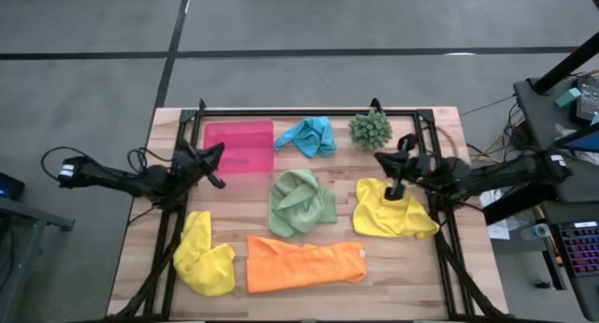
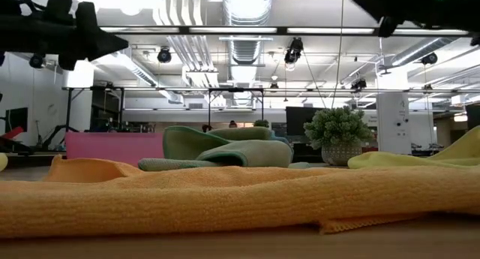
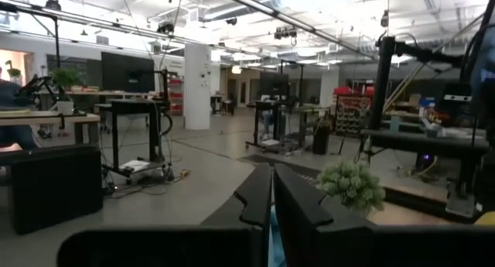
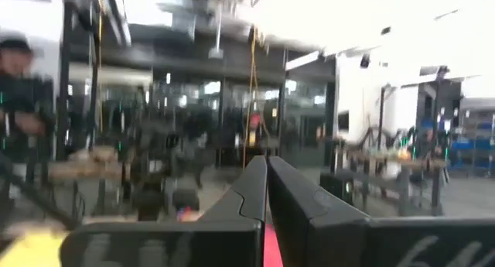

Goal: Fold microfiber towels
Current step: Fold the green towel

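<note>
Towels (image 1: 304, 264) crumpled, fuzzy (orange one flattest); left end effector (image 1: 217, 153), right end effector (image 1: 382, 157) pinched closed, empty.

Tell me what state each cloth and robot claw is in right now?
Orange towel: lying flat, folded.
Green towel: crumpled.
Turquoise towel: crumpled.
Left yellow towel: crumpled.
Right yellow towel: rumpled.
Left end effector: shut, empty.
Right end effector: shut, empty.

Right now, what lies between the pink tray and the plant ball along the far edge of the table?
In the high view, only the turquoise towel lies between the pink tray and the plant ball, bunched up, close to the tray's corner.
</note>
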You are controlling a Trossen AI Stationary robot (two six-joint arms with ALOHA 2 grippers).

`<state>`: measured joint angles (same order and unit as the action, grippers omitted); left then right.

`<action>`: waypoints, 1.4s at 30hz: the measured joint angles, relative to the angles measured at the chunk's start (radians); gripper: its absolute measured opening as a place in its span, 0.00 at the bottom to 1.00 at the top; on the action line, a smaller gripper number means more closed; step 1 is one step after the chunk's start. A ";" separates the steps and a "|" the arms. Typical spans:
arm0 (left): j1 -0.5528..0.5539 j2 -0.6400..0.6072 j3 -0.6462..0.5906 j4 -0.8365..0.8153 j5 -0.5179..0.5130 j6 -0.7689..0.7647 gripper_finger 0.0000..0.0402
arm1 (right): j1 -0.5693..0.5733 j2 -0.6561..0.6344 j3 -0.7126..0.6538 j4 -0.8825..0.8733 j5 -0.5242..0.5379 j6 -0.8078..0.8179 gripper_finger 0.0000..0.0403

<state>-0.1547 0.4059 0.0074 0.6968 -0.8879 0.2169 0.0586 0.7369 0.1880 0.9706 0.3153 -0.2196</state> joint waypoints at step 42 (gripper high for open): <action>0.000 -0.141 0.000 0.007 0.000 0.322 0.01 | -0.004 1.006 1.273 -1.380 -0.204 -0.008 0.02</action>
<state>-0.1543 0.2650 0.0078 0.7040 -0.8875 0.5384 0.0549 1.7434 1.4609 -0.4092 0.1116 -0.2271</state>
